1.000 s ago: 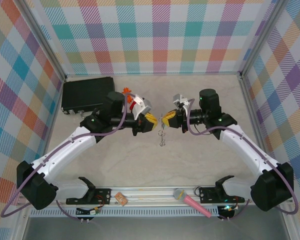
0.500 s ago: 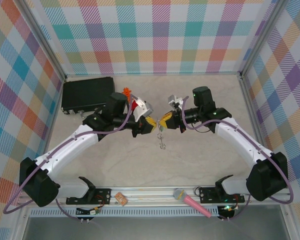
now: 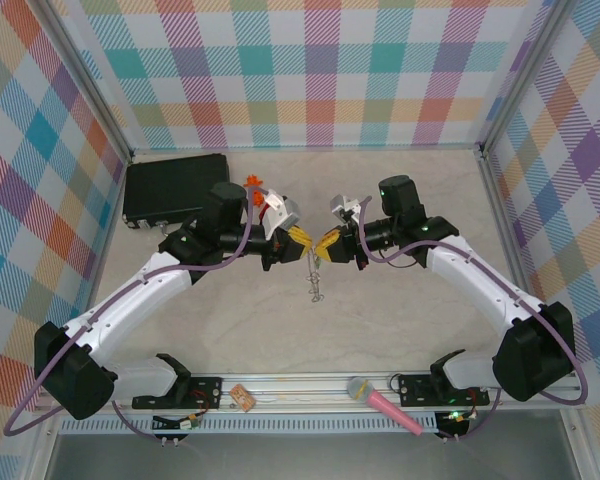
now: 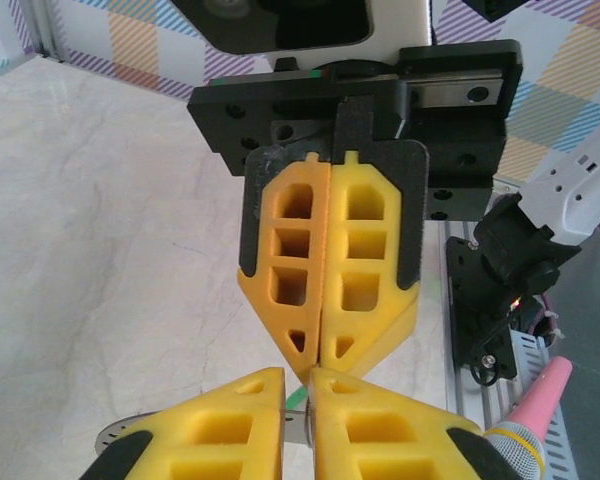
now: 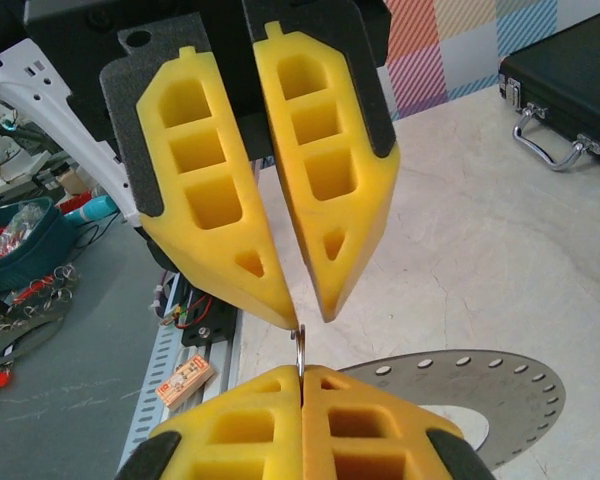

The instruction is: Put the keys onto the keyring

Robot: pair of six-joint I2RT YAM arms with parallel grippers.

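Observation:
My two grippers meet tip to tip above the table's middle. My right gripper (image 5: 302,372) (image 3: 323,247) is shut on a thin upright metal edge, apparently part of the keyring (image 5: 500,385), a flat silver ring with small holes. The ring's lower part (image 3: 316,283) shows under the grippers and at the lower left in the left wrist view (image 4: 115,435). My left gripper (image 4: 298,375) (image 3: 298,243) is still slightly open and closing, not yet holding the key (image 4: 298,392). Its green head peeks out at the tips. One left fingertip (image 5: 285,315) touches the top of the held metal edge.
A black case (image 3: 175,188) lies at the back left. An orange toy piece (image 3: 252,182) and a red block (image 3: 270,208) sit behind the left wrist. A pink microphone (image 3: 383,404) and a small card (image 3: 243,397) rest on the front rail.
The right gripper carried the ring slightly to the left and the left gripper hardly moved. The left jaws narrowed.

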